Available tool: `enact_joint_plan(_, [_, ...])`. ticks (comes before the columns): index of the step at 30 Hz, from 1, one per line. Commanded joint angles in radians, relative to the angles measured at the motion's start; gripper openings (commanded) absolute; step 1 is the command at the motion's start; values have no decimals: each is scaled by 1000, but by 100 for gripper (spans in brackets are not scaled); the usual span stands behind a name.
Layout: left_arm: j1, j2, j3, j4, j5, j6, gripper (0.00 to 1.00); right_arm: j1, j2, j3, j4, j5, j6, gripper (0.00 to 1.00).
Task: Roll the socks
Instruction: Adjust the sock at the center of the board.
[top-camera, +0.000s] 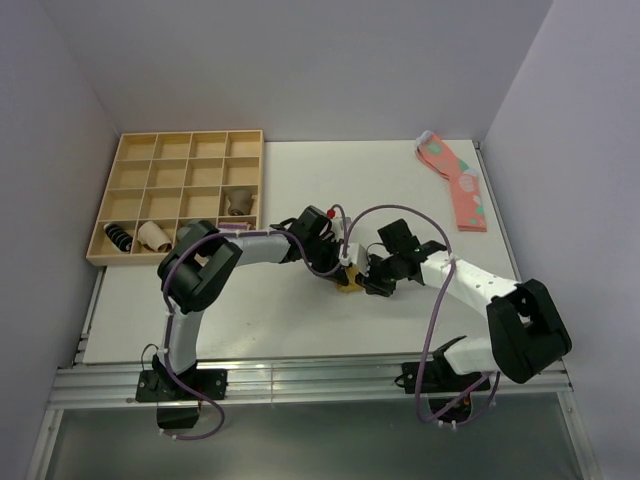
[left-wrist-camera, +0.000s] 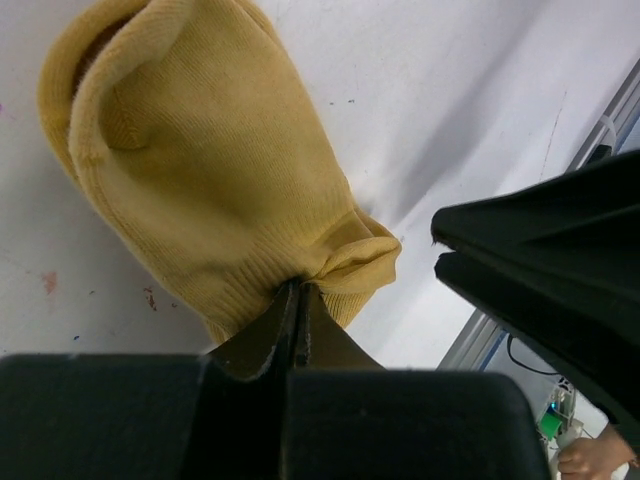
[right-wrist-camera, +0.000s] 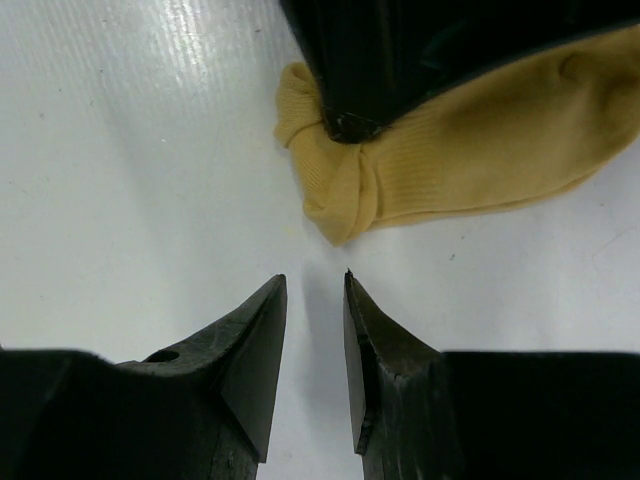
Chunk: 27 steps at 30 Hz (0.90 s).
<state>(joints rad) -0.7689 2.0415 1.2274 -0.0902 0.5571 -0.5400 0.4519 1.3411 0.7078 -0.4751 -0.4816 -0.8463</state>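
Observation:
The mustard-yellow socks (left-wrist-camera: 200, 170) lie on the white table, partly folded, with the cuff end bunched. My left gripper (left-wrist-camera: 297, 290) is shut on that cuff edge and pinches the fabric. In the right wrist view the socks (right-wrist-camera: 470, 160) lie just beyond my right gripper (right-wrist-camera: 315, 280), which is open a little and empty, a short way from the bunched end. The left gripper's dark fingers (right-wrist-camera: 400, 60) cover part of the socks there. In the top view the socks (top-camera: 349, 282) show only as a small yellow patch between the two grippers.
A wooden compartment tray (top-camera: 180, 195) stands at the back left with rolled socks in some cells. Pink spotted socks (top-camera: 455, 180) lie at the back right. The table's front edge and metal rail (top-camera: 300, 375) run near the arm bases.

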Motion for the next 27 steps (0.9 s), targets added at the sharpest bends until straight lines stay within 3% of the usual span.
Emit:
enact_joint_plan(1, [0, 55, -5, -89, -20, -3, 0, 68, -71, -30, 118, -22, -42, 37])
enact_joint_plan(11, [0, 66, -6, -80, -19, -14, 0, 157, -131, -126, 320, 24, -2, 35])
enact_joint_plan(27, [8, 77, 1, -94, -6, -9, 0, 183, -23, -157, 354, 123, -97, 32])
